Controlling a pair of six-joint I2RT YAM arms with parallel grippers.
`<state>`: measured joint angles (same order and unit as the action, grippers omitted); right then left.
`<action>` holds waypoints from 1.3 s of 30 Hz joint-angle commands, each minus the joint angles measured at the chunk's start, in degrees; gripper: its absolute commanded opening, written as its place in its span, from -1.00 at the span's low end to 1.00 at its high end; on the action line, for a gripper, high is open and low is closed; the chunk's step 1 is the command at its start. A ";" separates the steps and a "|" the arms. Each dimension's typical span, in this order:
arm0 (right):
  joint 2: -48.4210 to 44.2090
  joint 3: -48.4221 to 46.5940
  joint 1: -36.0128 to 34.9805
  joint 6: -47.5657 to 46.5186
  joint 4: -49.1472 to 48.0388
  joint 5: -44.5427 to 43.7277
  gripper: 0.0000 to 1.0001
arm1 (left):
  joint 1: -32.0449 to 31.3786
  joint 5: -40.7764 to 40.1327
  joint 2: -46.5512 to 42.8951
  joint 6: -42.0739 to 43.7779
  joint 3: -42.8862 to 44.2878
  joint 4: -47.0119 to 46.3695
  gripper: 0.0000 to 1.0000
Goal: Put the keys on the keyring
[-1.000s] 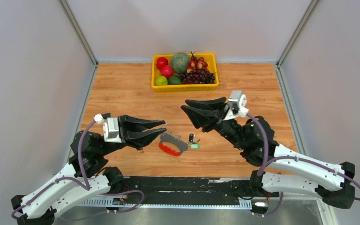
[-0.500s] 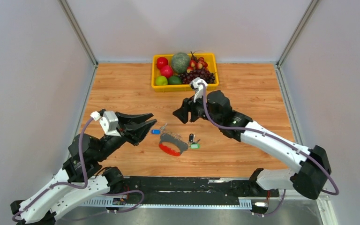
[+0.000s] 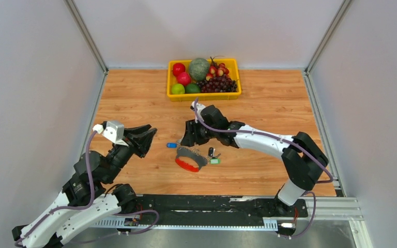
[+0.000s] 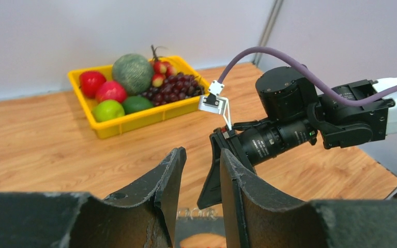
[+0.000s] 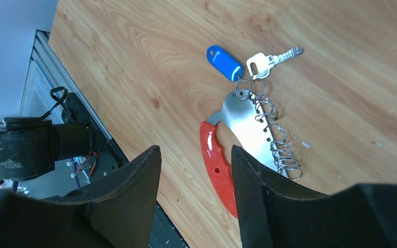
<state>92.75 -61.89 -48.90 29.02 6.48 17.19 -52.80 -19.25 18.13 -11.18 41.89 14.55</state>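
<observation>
Keys (image 5: 262, 63) lie flat on the tabletop (image 3: 134, 103), near its middle and well short of the fruit tray (image 3: 204, 96). You can see one silver key with a blue tag (image 5: 224, 62) at the tip of the keyring (image 5: 243, 124), which is a curved silver plate edged with wire loops and backed by a red crescent. The key touches the end loops, but whether it is threaded on cannot be told. Two more small pieces sit just right of the plate in the top view, too small to read.

Your right gripper (image 5: 194, 155) hangs directly over the plate, its fingers moderately apart with nothing between them. That looks like a stance for coming down astride the plate or the key. Your left gripper (image 4: 201, 155) waits off to the left, pointing about level, high above the table. Its fingers are nearly together and empty, probably held back so the right arm has room.

Judge this as the approach, with no grasp made yet. Thin, flat metal on wood will be hard to pinch, so expect it to slide.
</observation>
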 commanded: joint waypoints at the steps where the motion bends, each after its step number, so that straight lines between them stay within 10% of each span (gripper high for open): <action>1: 4.25 -1.84 -1.59 8.99 -4.86 -0.02 0.09 | -0.11 -5.31 -0.93 -2.09 1.04 4.69 -0.16; 39: 20.54 -2.46 -2.78 29.86 -16.42 -9.62 -0.09 | -0.05 -6.56 -5.66 -1.47 -0.32 8.28 -0.09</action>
<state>111.81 -62.06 -51.35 57.21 -7.92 9.87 -52.80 -26.00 12.91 -12.56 41.89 22.52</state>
